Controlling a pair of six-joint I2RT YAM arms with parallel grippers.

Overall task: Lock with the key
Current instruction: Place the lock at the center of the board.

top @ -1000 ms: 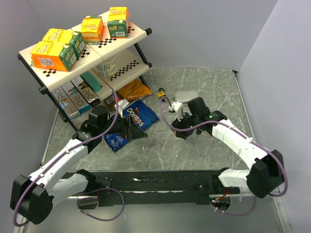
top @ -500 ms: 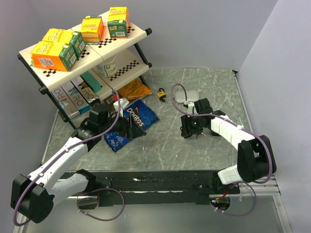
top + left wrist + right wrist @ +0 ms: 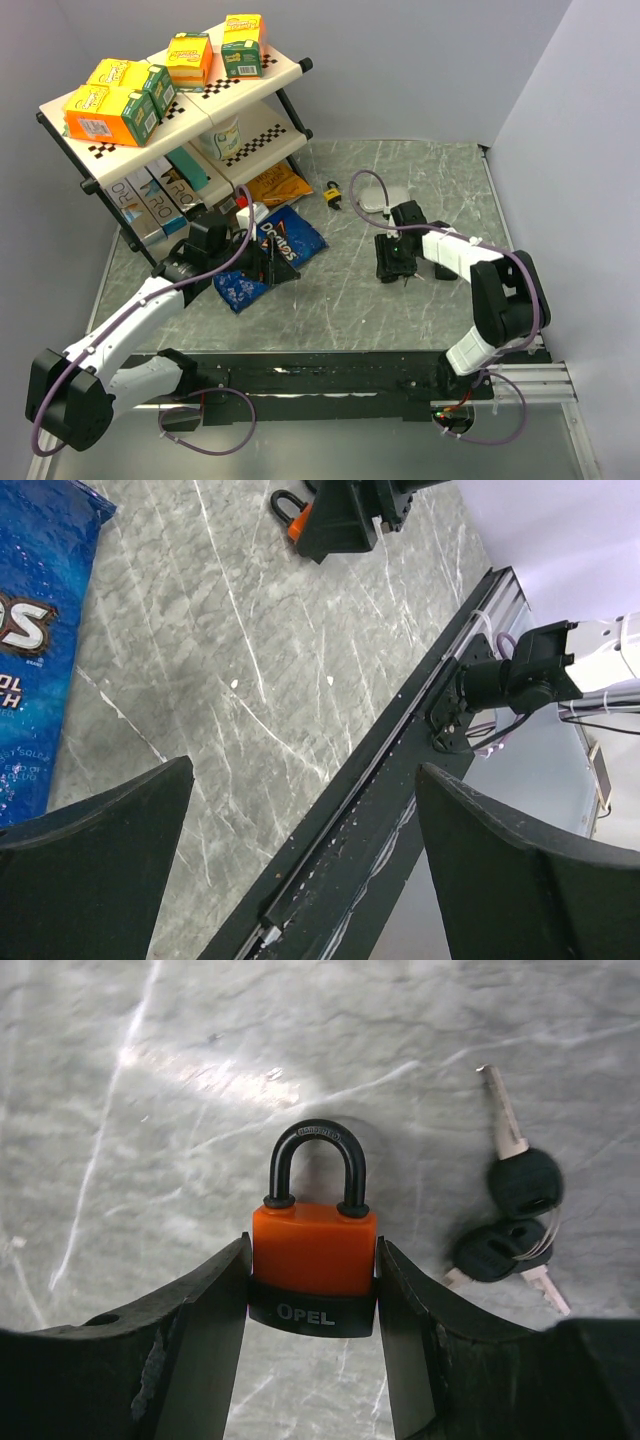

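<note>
In the right wrist view an orange padlock [image 3: 314,1255] with a black base marked OPEL and a black shackle lies on the marble table. My right gripper [image 3: 313,1250] is shut on its body, one finger on each side. The key [image 3: 510,1220], a small bunch with black heads and metal blades, lies on the table just right of the padlock, apart from it. In the top view the right gripper [image 3: 392,262] points down at the table right of centre. My left gripper [image 3: 300,880] is open and empty, well above the snack bags [image 3: 275,265].
A two-tier shelf [image 3: 255,135] with boxes stands at the back left. A blue Doritos bag and an orange bag [image 3: 272,185] lie before it. A yellow-and-black padlock [image 3: 332,193] lies behind the right gripper. A black rail [image 3: 320,375] runs along the near edge.
My right arm has folded inward and its gripper has settled down onto the table around the orange padlock. The left arm has shifted only slightly.
</note>
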